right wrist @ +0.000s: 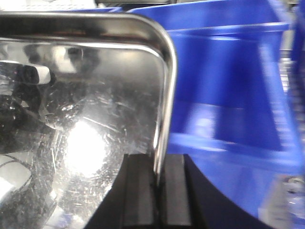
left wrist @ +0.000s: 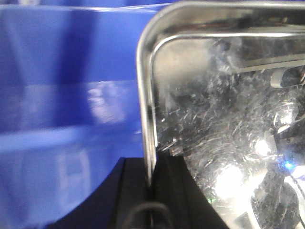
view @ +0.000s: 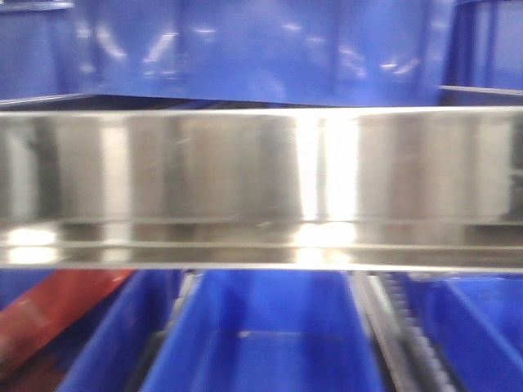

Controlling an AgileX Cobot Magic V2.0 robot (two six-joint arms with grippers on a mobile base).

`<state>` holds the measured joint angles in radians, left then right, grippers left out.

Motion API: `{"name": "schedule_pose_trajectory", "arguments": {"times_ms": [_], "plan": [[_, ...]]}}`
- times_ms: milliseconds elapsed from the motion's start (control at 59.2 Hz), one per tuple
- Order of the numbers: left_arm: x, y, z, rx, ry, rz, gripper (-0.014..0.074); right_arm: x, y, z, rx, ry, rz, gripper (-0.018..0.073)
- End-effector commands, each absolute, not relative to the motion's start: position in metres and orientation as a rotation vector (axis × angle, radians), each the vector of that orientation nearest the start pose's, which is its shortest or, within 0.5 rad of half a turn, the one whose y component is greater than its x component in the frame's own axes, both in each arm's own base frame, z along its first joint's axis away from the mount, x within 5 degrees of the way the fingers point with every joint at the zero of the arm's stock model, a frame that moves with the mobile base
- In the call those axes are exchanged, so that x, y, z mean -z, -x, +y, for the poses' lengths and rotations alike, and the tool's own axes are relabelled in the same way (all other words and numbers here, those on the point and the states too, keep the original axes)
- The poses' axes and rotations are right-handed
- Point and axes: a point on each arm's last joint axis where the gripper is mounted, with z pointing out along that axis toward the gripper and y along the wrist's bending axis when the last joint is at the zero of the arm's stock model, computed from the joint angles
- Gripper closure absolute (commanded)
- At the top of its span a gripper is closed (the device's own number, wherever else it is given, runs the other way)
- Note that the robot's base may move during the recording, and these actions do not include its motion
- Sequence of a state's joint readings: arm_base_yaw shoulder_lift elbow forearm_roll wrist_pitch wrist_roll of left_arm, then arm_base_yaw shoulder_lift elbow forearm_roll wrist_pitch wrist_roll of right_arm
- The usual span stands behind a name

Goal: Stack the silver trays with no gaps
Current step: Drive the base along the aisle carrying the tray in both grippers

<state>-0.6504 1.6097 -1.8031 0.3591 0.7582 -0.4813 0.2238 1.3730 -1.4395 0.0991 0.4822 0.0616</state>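
Silver tray [left wrist: 214, 119] carried between both arms, above blue bins [view: 261, 343]. Long axis runs side to side, looks level. Left end effector [left wrist: 152, 171] clamped tight on left-hand rim. Right end effector [right wrist: 156, 176] clamped same way on right-hand rim. Neither arm nearer. Second tray not in view. Lowering likely needs both ends kept even.

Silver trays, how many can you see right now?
1. A shallow rectangular stainless-steel tray, apparently the same one in both wrist views: the left claw pinches its rim on one side, the right claw on the other. More trays may be hidden outside these views.
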Motion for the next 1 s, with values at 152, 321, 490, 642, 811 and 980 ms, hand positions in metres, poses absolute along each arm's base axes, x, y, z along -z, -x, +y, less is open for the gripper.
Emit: {"name": "schedule_pose_trajectory", "arguments": {"times_ms": [152, 321, 490, 642, 811, 980], "plan": [[-0.4692, -0.2972, -0.2034, 0.33, -0.3, 1.923, 0.0616, -0.4478, -0.3009, 0.0736, -0.285, 0.12, 1.84, 0.064], [-0.4692, -0.2972, -0.2034, 0.33, -0.3, 1.923, 0.0616, -0.4478, -0.3009, 0.0736, -0.285, 0.12, 1.84, 0.064], [-0.4692, -0.2972, -0.2034, 0.33, -0.3, 1.923, 0.0616, -0.4478, -0.3009, 0.0736, -0.285, 0.12, 1.84, 0.064], [-0.4692, -0.2972, -0.2034, 0.33, -0.3, 1.923, 0.0616, -0.4478, -0.3009, 0.0736, -0.285, 0.12, 1.84, 0.064], [-0.4692, -0.2972, -0.2034, 0.33, -0.3, 1.923, 0.0616, -0.4478, -0.3009, 0.0736, -0.285, 0.12, 1.84, 0.064], [-0.4692, -0.2972, -0.2034, 0.33, -0.3, 1.923, 0.0616, -0.4478, -0.3009, 0.0736, -0.285, 0.12, 1.84, 0.064]]}}
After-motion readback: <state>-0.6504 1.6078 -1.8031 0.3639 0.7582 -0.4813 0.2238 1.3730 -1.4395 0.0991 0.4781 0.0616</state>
